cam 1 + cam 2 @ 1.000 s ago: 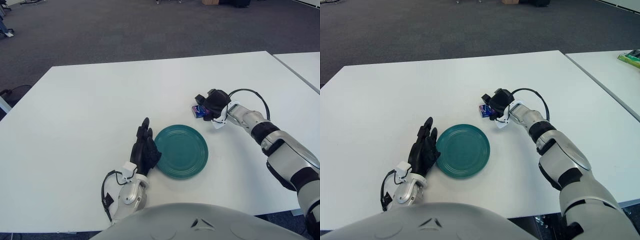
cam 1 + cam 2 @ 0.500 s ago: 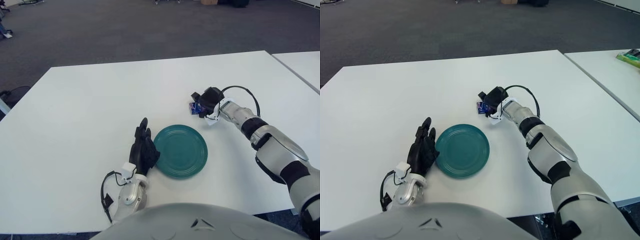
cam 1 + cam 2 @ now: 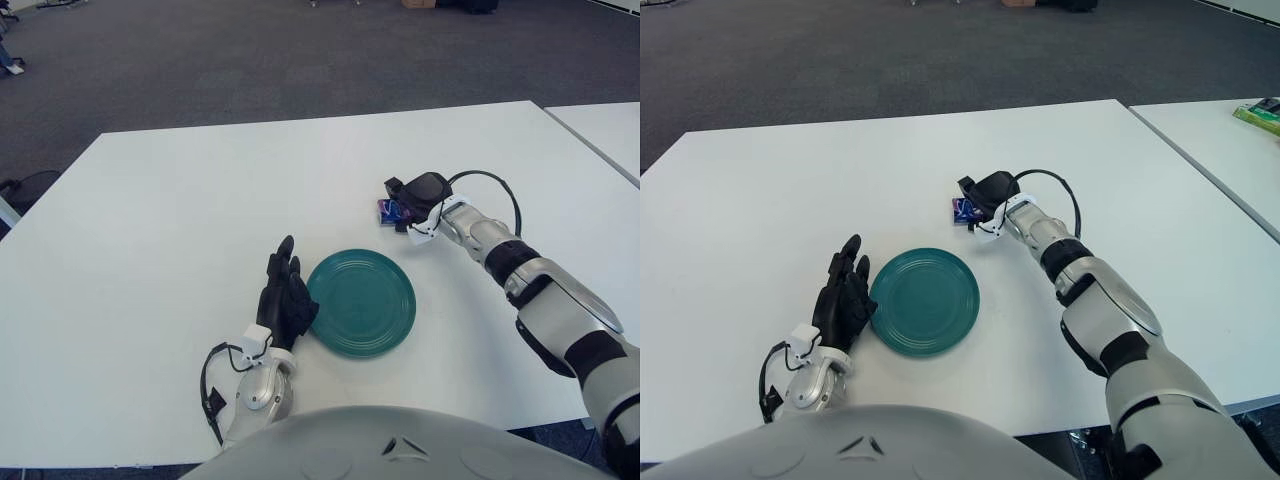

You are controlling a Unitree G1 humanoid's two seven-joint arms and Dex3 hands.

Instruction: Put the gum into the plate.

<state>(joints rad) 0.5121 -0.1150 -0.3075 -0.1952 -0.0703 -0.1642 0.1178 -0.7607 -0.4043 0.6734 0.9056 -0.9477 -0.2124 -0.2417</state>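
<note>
My right hand (image 3: 422, 194) curls around the gum (image 3: 388, 209) beyond the plate (image 3: 361, 302); left hand (image 3: 286, 299), fingers spread, flanks it on the surface (image 3: 180, 210).

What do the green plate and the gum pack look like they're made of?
Plate: probably glazed ceramic or hard plastic; evenly teal, with moulded concentric rings and a soft sheen. Gum pack, under the right hand: likely printed card or foil wrap; too hidden to say.
</note>
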